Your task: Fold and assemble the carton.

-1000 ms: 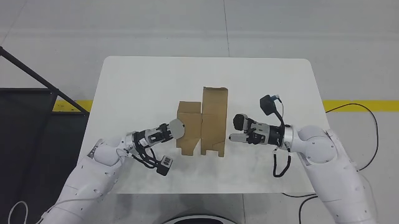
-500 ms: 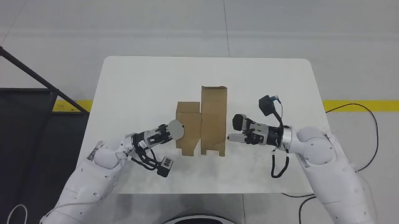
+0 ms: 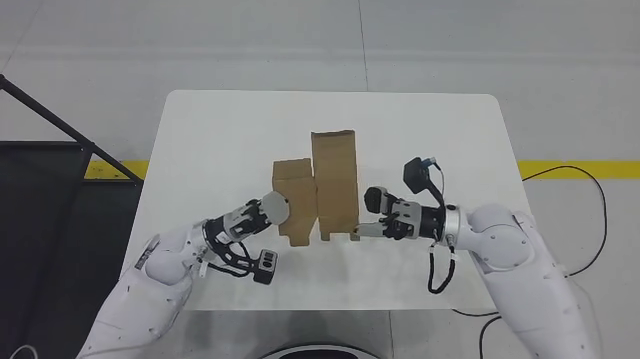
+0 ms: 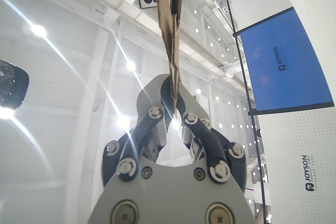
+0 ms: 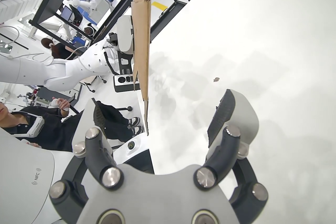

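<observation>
A flattened brown carton (image 3: 318,195) is held above the middle of the white table (image 3: 200,139), a taller panel on one side and a shorter panel beside it. My left gripper (image 3: 276,205) is shut on the shorter panel's edge; the left wrist view sees the cardboard (image 4: 170,25) edge-on, pinched between the fingers (image 4: 157,93). My right gripper (image 3: 370,215) is open at the carton's other side. In the right wrist view the carton's edge (image 5: 141,46) stands between the two spread fingertips (image 5: 223,114), touching neither.
The table's far half and both side margins are bare. A black frame (image 3: 50,124) stands off the table's left side. A yellow floor line (image 3: 580,169) runs past the right edge.
The carton has shifted slightly left and away from me with the left gripper. The right gripper followed leftward, staying open at the carton's edge.
</observation>
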Controlling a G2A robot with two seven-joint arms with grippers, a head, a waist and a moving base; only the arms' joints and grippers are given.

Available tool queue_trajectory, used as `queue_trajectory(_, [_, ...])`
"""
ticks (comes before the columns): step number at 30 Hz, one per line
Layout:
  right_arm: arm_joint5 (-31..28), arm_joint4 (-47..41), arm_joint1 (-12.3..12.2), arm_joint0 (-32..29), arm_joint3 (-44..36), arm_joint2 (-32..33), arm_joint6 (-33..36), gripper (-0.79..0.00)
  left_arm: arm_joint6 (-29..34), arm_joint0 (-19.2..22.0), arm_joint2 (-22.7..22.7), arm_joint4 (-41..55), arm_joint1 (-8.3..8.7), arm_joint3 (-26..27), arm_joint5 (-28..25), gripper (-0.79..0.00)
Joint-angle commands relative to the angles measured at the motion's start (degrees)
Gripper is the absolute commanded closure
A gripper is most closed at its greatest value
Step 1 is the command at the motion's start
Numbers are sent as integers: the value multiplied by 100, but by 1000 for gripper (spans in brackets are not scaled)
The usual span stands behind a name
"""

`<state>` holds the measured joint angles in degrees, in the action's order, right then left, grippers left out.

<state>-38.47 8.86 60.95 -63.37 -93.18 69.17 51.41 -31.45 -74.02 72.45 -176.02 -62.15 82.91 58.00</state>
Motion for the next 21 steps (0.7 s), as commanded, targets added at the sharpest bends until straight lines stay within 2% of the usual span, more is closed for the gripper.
queue_trajectory(1, [21, 91, -4, -23, -68, -9, -87, -785, -73, -16, 27, 2, -16, 15, 0, 0])
queue_trajectory(17, [-4, 90, -56, -60, -161, -32, -297, -785, -582, 8, 135, 2, -219, -39, 0, 0])
queue_trajectory(18, [-1, 77, -59, -64, -166, -34, -315, -757, -609, 10, 135, 2, -232, -41, 0, 0])
queue_trajectory(19, [-2, 66, -61, -66, -168, -37, -327, -686, -626, 9, 138, 2, -246, -43, 0, 0])
queue_trajectory(21, [-6, 55, -66, -67, -169, -39, -356, -422, -655, 7, 149, 2, -273, -47, 0, 0])
